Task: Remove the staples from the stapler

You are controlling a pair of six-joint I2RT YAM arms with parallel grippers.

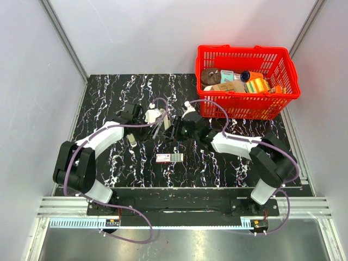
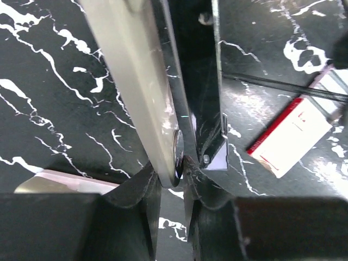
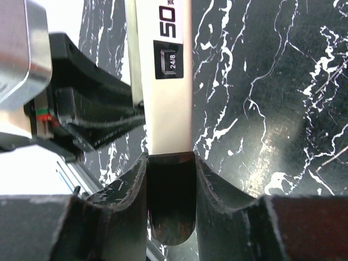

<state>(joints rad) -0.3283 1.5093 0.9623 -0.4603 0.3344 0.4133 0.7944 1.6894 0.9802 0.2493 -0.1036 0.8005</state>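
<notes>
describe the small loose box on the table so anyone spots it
Start at the black marbled table. Between the left arm and right arm lies a small flat box, white with a red edge, alone, unlike the packets piled in the red basket.

Right gripper (image 3: 169, 163) jaws clamped on cream stapler (image 3: 163, 109) marked 24/8, black marbled table (image 3: 261, 81) beneath, left gripper (image 3: 81, 109) beside it

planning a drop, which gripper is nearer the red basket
Right. The right gripper, holding the stapler, is just left of the red basket; the left gripper is farther left, on the stapler's other side.
</notes>
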